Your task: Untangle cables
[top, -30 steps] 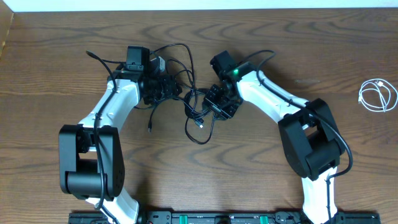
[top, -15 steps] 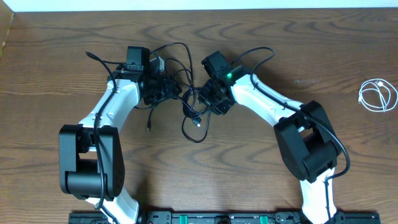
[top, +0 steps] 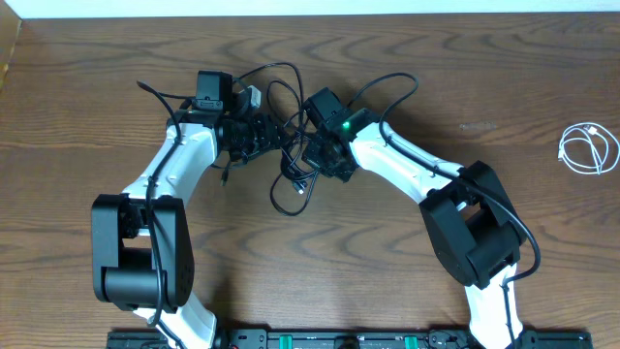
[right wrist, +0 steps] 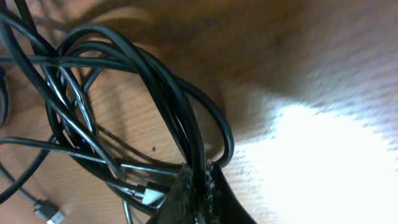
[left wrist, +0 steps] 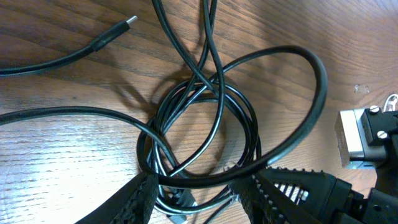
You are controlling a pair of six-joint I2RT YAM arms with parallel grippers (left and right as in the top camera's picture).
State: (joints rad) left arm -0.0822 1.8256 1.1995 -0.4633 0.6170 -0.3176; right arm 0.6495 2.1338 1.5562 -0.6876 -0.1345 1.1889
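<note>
overhead, on the black cables (top: pixel 294 167): one knot, bunched on the table (top: pixel 484 78) toward its far edge, between the left gripper (left wrist: pixel 205 193) and the right gripper (right wrist: pixel 199 186). no strand pulled free yet; loops crossing over and through one another, a plug end poking out below. judging by that, barely past the start on these. white cable (top: pixel 589 150) coiled by itself far off to the right, well apart from the knot, so already separate.

right gripper pinched tight on a few black strands at the knot's right side. left gripper at the knot's left side, fingers standing apart with the coil lying between them, clamping nothing as far as can be told.

against the frame a second ago: right arm swung in leftward, now closer to the left gripper, fingers gone from apart to closed on the strands. knot dragged a little left with it, lower loop shifted too. left arm in much the same place. white cable unmoved.
</note>
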